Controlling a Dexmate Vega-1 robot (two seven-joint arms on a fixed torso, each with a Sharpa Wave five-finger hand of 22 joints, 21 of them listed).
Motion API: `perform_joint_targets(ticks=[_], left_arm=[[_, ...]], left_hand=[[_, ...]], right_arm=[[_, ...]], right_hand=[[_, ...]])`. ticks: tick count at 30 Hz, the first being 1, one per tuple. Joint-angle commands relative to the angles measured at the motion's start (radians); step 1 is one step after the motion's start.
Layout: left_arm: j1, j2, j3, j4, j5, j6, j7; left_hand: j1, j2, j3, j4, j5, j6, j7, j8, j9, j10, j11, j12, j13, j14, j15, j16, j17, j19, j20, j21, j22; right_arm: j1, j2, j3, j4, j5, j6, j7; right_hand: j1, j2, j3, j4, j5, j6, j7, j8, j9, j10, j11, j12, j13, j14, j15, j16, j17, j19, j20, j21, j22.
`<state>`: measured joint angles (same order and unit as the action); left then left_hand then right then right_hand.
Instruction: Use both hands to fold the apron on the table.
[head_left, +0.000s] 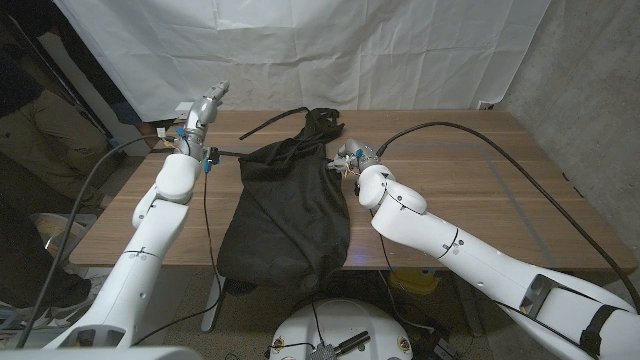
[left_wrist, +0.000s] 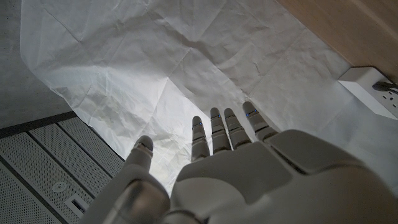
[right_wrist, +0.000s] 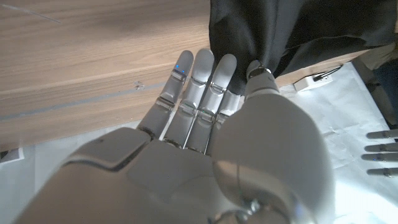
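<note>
A wooden tabletop (head_left: 470, 190) seen from above, with a white crumpled backdrop sheet (head_left: 300, 50) hanging behind it. A black apron (head_left: 285, 215) lies in a loose, bunched heap at the middle of the tabletop, its near end draped over the tabletop's front edge and its far end gathered into a dark knot of cloth. A thin black strap (head_left: 270, 123) trails from that far end across the wood toward the left.

To the left of the apron, the robot's left hand (head_left: 205, 108) is raised above the tabletop's far left corner, well apart from the apron. Its fingers (left_wrist: 217, 130) are straight, spread a little and hold nothing, pointing toward the backdrop sheet. Beyond them, a white power strip (left_wrist: 370, 90) sits at the tabletop's edge.

Just right of the apron's upper part, the robot's right hand (head_left: 350, 158) sits low at the apron's right edge. In the right wrist view its fingers (right_wrist: 199, 81) are straight and close together, reaching over the wood toward the cloth. One fingertip touches or nearly touches the black fabric; I cannot tell whether any cloth is pinched. A black cable (head_left: 480, 135) arcs over the tabletop to the right of the apron.
</note>
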<state>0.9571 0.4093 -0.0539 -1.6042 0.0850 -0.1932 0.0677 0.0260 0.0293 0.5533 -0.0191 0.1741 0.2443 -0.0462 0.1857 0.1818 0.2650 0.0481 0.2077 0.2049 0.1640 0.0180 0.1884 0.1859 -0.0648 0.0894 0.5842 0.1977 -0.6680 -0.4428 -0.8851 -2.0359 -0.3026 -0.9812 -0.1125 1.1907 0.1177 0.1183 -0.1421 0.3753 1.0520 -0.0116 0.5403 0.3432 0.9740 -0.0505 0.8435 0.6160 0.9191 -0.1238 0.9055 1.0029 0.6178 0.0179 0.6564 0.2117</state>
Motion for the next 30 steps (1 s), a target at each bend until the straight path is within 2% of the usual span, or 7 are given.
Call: perform_joint_targets(ticks=[1, 8, 18, 25, 30], left_arm=[[-0.071, 0.041, 0.034, 0.097, -0.034, -0.074, -0.033], [-0.107, 0.06, 0.057, 0.148, -0.053, -0.113, -0.048], [-0.177, 0.077, 0.097, 0.245, -0.08, -0.175, -0.067], [-0.218, 0.086, 0.122, 0.305, -0.097, -0.219, -0.073], [-0.242, 0.094, 0.137, 0.339, -0.105, -0.243, -0.075]], left_hand=[[-0.002, 0.002, 0.001, 0.004, 0.004, -0.001, 0.0, -0.002, 0.001, -0.006, 0.001, 0.002, 0.002, -0.006, 0.001, 0.003, -0.001, -0.004, 0.003, -0.004, 0.002], [-0.002, 0.002, 0.0, 0.005, 0.005, -0.002, 0.0, -0.001, 0.001, -0.005, 0.001, 0.003, 0.002, -0.006, 0.002, 0.003, -0.001, -0.004, 0.002, -0.004, 0.002], [-0.002, 0.002, -0.001, 0.006, 0.005, -0.002, -0.001, -0.001, 0.0, -0.005, 0.001, 0.004, 0.002, -0.006, 0.002, 0.004, -0.002, -0.004, 0.002, -0.006, 0.001], [-0.001, 0.003, -0.002, 0.007, 0.006, -0.003, -0.002, 0.0, 0.0, -0.005, 0.001, 0.005, 0.002, -0.006, 0.003, 0.004, -0.002, -0.004, 0.004, -0.007, 0.001], [-0.001, 0.003, -0.003, 0.007, 0.006, -0.003, -0.002, 0.0, 0.0, -0.005, 0.001, 0.005, 0.001, -0.007, 0.002, 0.004, -0.002, -0.004, 0.004, -0.007, 0.001]], right_arm=[[0.024, -0.021, 0.027, -0.089, 0.109, 0.01, 0.144], [0.037, -0.031, 0.034, -0.114, 0.163, 0.041, 0.188], [0.002, -0.036, 0.086, -0.139, 0.254, 0.142, 0.195], [-0.004, -0.037, 0.096, -0.135, 0.299, 0.202, 0.199], [-0.004, -0.035, 0.103, -0.098, 0.355, 0.281, 0.228]], right_hand=[[0.016, 0.0, 0.007, -0.002, 0.0, 0.004, 0.011, 0.001, -0.005, 0.007, 0.001, 0.007, 0.002, 0.008, -0.088, -0.013, 0.004, 0.004, 0.005, 0.009, 0.004], [0.017, 0.0, 0.008, 0.0, -0.002, 0.002, 0.011, 0.001, -0.006, 0.003, 0.004, 0.007, 0.003, 0.009, -0.084, -0.02, 0.014, -0.003, 0.006, 0.013, 0.003], [0.022, 0.003, 0.006, 0.001, -0.006, -0.003, 0.016, 0.002, -0.004, 0.003, 0.008, 0.008, 0.002, 0.01, -0.083, -0.024, 0.017, -0.008, 0.006, 0.019, 0.001], [0.024, 0.006, 0.003, 0.003, -0.01, -0.007, 0.017, 0.003, -0.004, -0.002, 0.009, 0.009, 0.006, 0.008, -0.082, -0.024, 0.019, -0.012, 0.005, 0.024, 0.001], [0.027, 0.007, 0.003, 0.004, -0.012, -0.011, 0.018, 0.003, -0.003, 0.0, 0.011, 0.008, 0.001, 0.005, -0.083, -0.027, 0.022, -0.018, 0.003, 0.025, 0.0]])
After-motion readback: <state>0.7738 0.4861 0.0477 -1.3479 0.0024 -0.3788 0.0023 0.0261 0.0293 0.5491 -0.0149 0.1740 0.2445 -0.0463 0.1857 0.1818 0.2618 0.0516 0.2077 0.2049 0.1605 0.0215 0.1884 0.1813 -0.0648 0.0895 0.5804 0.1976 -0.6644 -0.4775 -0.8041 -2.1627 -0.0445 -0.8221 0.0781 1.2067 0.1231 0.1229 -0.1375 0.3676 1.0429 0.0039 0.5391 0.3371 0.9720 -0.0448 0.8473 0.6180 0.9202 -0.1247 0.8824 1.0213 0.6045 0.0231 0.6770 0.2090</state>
